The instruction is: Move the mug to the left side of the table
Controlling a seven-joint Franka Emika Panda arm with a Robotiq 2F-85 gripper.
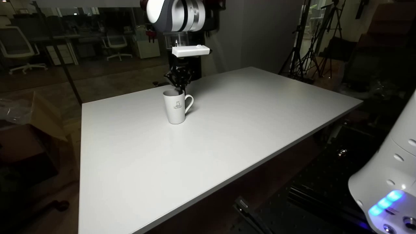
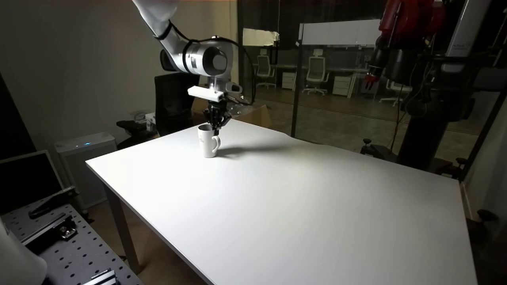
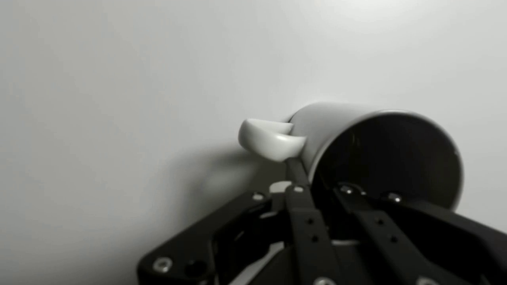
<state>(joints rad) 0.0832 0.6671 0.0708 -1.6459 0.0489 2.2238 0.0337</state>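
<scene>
The white mug [image 1: 175, 110] stands upright on the white table [image 1: 240, 136]; the mug [image 2: 206, 145] and table [image 2: 285, 206] show in both exterior views. In the wrist view, the mug [image 3: 328, 118] has a dark interior, and its loop handle points left. My gripper [image 1: 182, 90] is over the mug's handle side, pointing down. In the wrist view, my gripper [image 3: 311, 178] has one finger outside the wall beside the handle and the other inside the mug. The fingers are close together with the rim pinched between them. The inner fingertip is hard to see against the dark interior.
The robot base [image 1: 386, 188] stands beyond a table edge. A perforated bench [image 2: 79, 249] is below the table's near edge in an exterior view. A red and black robot [image 2: 416, 71] stands behind the table. A cardboard box [image 1: 47, 113] is beside the table.
</scene>
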